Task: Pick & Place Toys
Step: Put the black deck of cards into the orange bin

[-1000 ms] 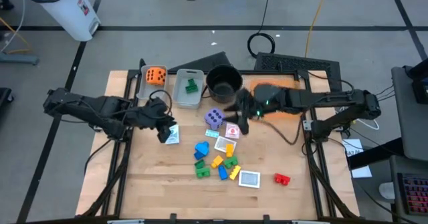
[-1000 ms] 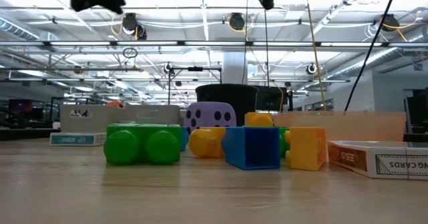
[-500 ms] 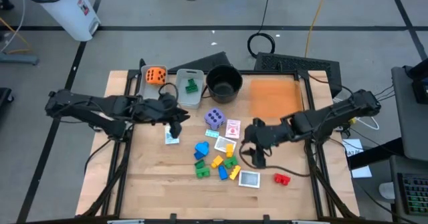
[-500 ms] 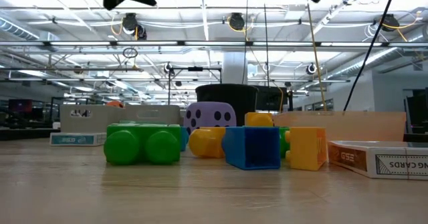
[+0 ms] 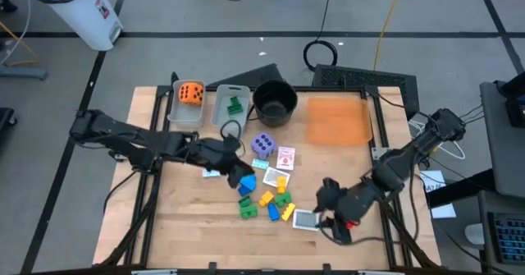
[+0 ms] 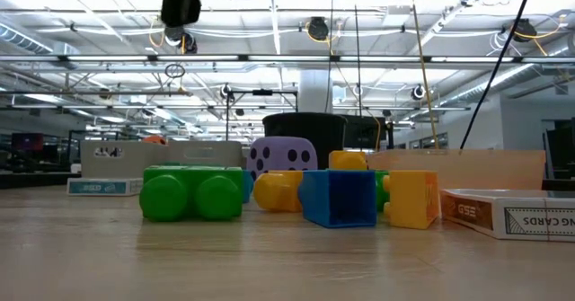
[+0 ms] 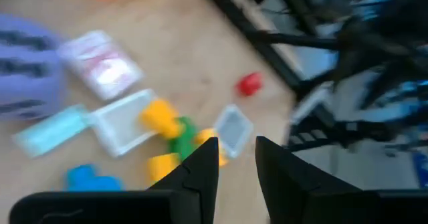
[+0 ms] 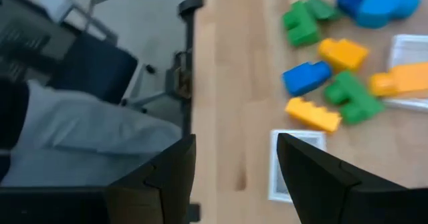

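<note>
Two grippers you run stand empty: left gripper point(image 7: 235, 158) fingers slightly apart above blocks, right gripper point(image 8: 234, 158) fingers apart over a card point(image 8: 294, 164).

We see: orange die with black pips point(image 5: 191, 93), purple die with dark pips point(image 5: 262, 144), small red plastic block point(image 7: 249, 83), round black pot point(image 5: 274, 101), orange bin point(image 5: 337, 120).

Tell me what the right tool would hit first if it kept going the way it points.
Probably the white-edged card lying just ahead of the right tool on the table; height above it is unclear.
</note>
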Tool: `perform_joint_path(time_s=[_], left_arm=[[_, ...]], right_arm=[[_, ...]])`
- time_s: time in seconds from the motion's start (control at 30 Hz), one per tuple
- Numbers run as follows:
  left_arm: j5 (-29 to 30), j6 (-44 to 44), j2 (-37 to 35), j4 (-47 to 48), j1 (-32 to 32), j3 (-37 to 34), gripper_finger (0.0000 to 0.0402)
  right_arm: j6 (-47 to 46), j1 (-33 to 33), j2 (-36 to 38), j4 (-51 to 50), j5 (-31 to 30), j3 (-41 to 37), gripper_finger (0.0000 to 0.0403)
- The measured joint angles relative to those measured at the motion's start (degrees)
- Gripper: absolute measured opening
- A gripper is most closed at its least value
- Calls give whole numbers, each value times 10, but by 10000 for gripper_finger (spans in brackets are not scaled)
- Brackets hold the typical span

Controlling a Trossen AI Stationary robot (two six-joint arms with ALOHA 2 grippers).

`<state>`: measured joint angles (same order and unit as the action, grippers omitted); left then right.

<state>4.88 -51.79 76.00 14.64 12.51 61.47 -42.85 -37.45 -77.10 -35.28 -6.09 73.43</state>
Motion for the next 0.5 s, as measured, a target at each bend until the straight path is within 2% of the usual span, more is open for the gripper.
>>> perform_joint_path(time_s=[0.13, 0.23, 0.5], left_arm=[[54, 0, -2, -60, 37, 0, 104], [90, -10, -1, -69, 56, 0, 104], [102, -63, -1, -72, 97, 0, 104]], right_arm=[[-11, -28, 0, 55, -1, -32, 204], [-15, -33, 0, 130, 3, -76, 204], [-19, -27, 0, 303, 17, -197, 203]])
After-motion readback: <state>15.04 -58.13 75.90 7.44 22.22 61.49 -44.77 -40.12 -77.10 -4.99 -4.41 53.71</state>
